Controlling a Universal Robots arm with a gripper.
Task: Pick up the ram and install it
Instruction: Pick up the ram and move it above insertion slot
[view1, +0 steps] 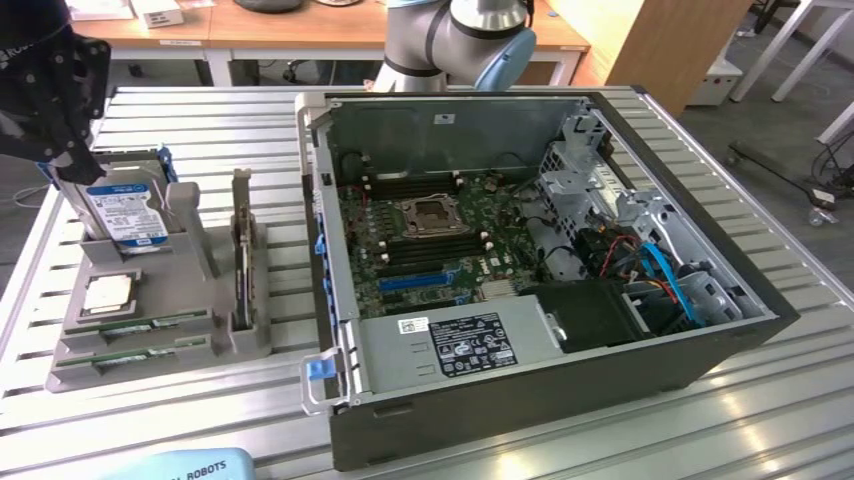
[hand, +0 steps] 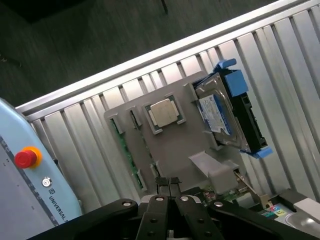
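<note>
Two ram sticks stand on edge in slots at the near end of a grey holder tray (view1: 160, 375): one ram (view1: 150, 324) and a second ram (view1: 140, 351) just in front of it. In the wrist view they show as thin green strips (hand: 128, 152) along the tray's edge (hand: 175, 150). My gripper (view1: 70, 165) hangs above the tray's far end, over the hard drive, at the exterior view's left. Its fingers (hand: 167, 181) are shut with nothing between them, well above the tray.
The tray also holds a blue-labelled hard drive (view1: 127, 215), a square silver processor (view1: 107, 292) and an upright card (view1: 243, 260). An open computer case (view1: 534, 230) with its motherboard (view1: 441, 255) stands to the exterior view's right. A teach pendant (hand: 30, 185) lies nearby.
</note>
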